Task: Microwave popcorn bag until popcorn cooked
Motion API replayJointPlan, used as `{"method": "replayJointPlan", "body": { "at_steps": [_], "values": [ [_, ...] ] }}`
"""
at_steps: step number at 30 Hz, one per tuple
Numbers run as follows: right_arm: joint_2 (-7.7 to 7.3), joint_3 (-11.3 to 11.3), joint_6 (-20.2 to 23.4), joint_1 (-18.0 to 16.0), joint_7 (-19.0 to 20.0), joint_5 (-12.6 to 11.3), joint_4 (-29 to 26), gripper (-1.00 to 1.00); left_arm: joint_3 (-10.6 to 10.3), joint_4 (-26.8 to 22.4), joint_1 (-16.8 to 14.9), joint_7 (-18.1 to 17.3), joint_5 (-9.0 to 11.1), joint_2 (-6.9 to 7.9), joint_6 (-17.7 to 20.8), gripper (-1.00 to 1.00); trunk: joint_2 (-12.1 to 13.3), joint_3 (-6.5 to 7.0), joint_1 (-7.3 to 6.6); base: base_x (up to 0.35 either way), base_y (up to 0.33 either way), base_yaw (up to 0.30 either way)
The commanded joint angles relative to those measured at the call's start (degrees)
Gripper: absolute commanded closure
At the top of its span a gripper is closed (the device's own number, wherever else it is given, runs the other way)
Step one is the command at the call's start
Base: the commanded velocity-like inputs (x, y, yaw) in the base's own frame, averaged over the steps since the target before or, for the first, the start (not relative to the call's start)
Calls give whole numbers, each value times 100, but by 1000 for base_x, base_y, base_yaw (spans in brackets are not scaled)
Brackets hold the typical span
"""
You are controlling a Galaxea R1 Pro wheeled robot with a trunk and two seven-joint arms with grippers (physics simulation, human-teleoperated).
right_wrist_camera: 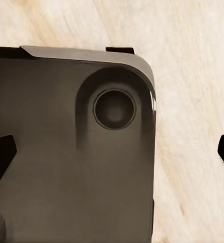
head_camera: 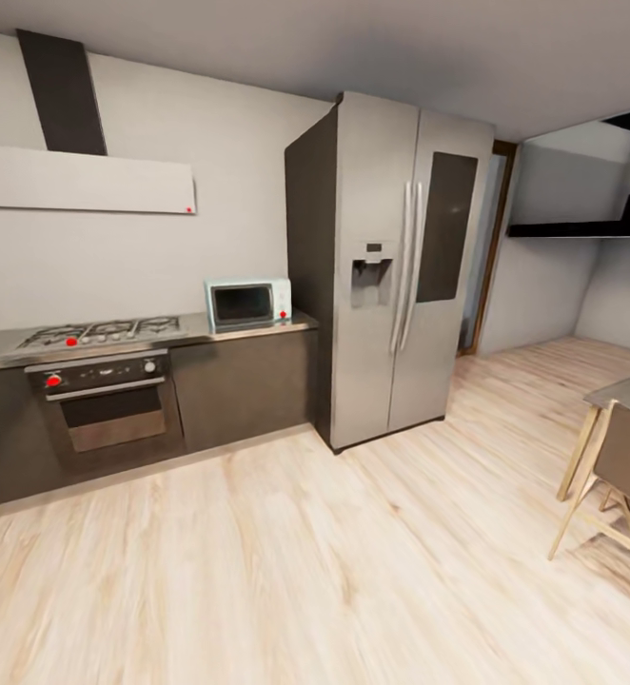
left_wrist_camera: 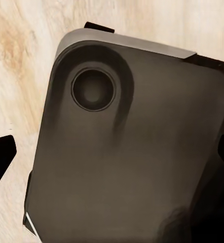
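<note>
While end effector states stay unclear, microwave sits on grey countertop beside fridge

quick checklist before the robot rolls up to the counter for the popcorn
1. Small mint-blue microwave with dark glass door located, on the glossy grey countertop beside the tall steel fridge: ok.
2. Microwave door shut, needs opening: not ok.
3. Tan popcorn sack spotted on the countertop: not ok.
4. Pale wood floor toward the counter free of obstacles: ok.
5. Wooden chair off to the right, away from the path: ok.
6. Pincers open and empty: cannot tell.
</note>
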Motion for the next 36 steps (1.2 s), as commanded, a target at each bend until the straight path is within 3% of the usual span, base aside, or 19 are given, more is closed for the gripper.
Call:
{"method": "replayJointPlan", "body": {
  "at_steps": [1,36],
  "values": [
    [5,0,-18,-1,-16,1,5,-100,1,-3,0,7,27,1,-12,-100,-2,-4,4,329,0,0],
    [-38,24,-32,-1,-12,19,0,-100,1,-3,0,8,27,-2,-37,-100,-2,-4,4,329,0,0]
  ]
}}
